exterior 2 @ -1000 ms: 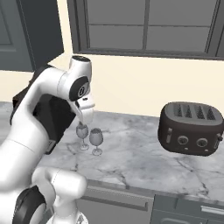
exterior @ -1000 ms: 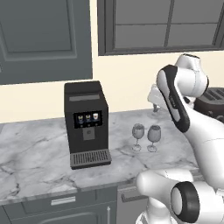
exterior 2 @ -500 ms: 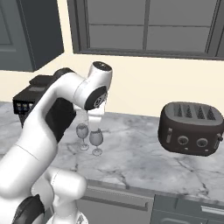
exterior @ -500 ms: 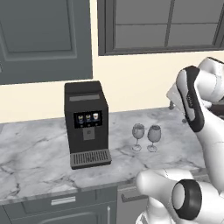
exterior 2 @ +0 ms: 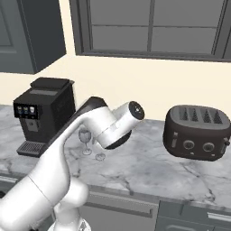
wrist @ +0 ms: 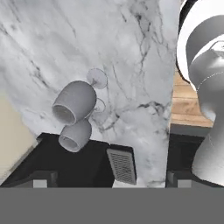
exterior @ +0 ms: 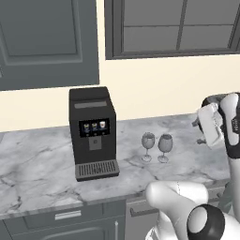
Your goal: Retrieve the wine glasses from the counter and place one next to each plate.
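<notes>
Jaws wide open, nothing held. Best to drop gripper (exterior: 202,132) level with nearer wine glass (exterior: 164,147), straddle its bowl, avoid clipping the other wine glass (exterior: 148,146).

Your left base view looks forward and down from behind the arm's left side onto the grey-white veined marble counter (exterior: 42,164). Your right base view faces the same counter from the right. Both share the black box-shaped coffee machine (exterior: 92,132) and two clear stemmed wine glasses (exterior: 156,146). Your hand view looks down from above, closer, on those glasses and that machine.
</notes>
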Available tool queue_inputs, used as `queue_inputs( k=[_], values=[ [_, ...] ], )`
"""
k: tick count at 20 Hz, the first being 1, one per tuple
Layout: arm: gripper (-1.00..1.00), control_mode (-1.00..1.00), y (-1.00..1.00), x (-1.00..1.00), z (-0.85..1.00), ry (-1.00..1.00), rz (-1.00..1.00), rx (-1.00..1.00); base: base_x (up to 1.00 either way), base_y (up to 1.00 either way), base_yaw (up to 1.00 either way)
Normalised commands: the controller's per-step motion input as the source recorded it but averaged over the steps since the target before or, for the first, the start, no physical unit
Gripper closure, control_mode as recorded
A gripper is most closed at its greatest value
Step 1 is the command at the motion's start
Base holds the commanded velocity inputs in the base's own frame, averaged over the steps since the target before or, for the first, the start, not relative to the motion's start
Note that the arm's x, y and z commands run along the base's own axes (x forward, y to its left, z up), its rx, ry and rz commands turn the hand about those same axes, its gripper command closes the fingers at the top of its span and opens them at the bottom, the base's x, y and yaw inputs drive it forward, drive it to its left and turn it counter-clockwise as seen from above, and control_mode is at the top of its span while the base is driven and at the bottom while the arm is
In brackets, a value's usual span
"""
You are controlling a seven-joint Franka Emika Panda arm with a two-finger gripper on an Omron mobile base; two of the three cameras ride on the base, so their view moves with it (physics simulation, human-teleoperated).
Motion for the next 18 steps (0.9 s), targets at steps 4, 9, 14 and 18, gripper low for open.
queue_inputs(
  k=[4,9,14,18],
  values=[
    [-1.0,-1.0,-0.09,-0.03,-0.19,0.02,-0.17,0.47,0.0,0.0,0.0],
    [-1.0,-1.0,-0.09,0.01,-0.3,0.0,-0.03,0.37,0.0,0.0,0.0],
    [-1.0,-1.0,-0.14,0.06,-0.28,0.03,0.0,0.11,0.0,0.0,0.0],
    [-1.0,-1.0,-0.2,0.18,-0.3,0.18,0.01,0.13,0.0,0.0,0.0]
  ],
)
